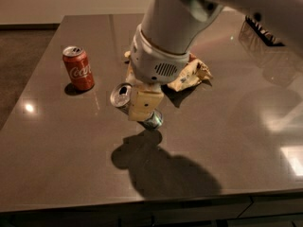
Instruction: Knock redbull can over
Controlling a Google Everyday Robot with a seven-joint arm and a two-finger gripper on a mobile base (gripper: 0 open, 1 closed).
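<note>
Silver-topped redbull can (121, 95) sits near the middle of the table (57, 164), steeply tilted, its long axis running far-left to near-right. The gripper (142, 109) is directly over it, apparently clamped across its body.

tool (142, 108) against tilted redbull can (121, 96); coke can (78, 68) left, bag (191, 74) behind, on table (227, 141).

Count from my feed:
- Drink cans: two. One redbull can (120, 95), one red Coca-Cola can (79, 69).
- Crumpled yellowish wrapper (191, 74): one, partly behind the arm.
- Robot arm (165, 37): one.
- Gripper (142, 109): one, low over the middle of the table, right at the redbull can.
- Table (227, 141): one.
- Dark item (259, 28) at the far right: one; I can't identify it.
</note>
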